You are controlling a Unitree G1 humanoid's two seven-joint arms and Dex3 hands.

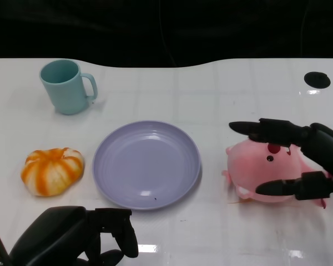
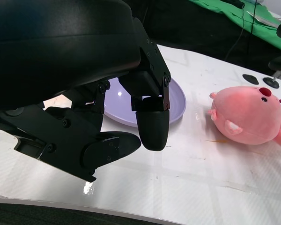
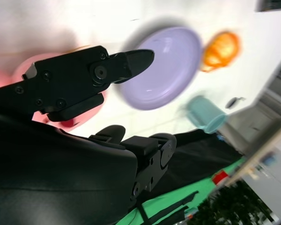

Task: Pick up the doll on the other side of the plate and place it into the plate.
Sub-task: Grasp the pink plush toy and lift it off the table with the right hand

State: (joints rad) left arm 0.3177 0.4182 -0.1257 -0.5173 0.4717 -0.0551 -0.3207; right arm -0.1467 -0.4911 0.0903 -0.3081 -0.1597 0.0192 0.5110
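Note:
A pink plush doll [image 1: 258, 169] lies on the white table just right of the empty lilac plate [image 1: 147, 164]. My right hand [image 1: 313, 158] reaches over it from the right: both fingers are in the air above it, and they stand well apart. The right wrist view shows a finger [image 3: 131, 61] over the pink doll [image 3: 82, 115], with the plate [image 3: 166, 65] beyond. My left hand [image 1: 72, 235] rests low at the front left, fingers curled in on nothing. In the left wrist view it [image 2: 107, 93] hangs before the plate [image 2: 175, 101] and doll [image 2: 248, 122].
An orange-and-white pumpkin plush [image 1: 51, 170] lies left of the plate. A teal mug [image 1: 66, 86] stands at the back left. A black round fitting [image 1: 317, 79] sits on the table's far right. The far edge meets a dark background.

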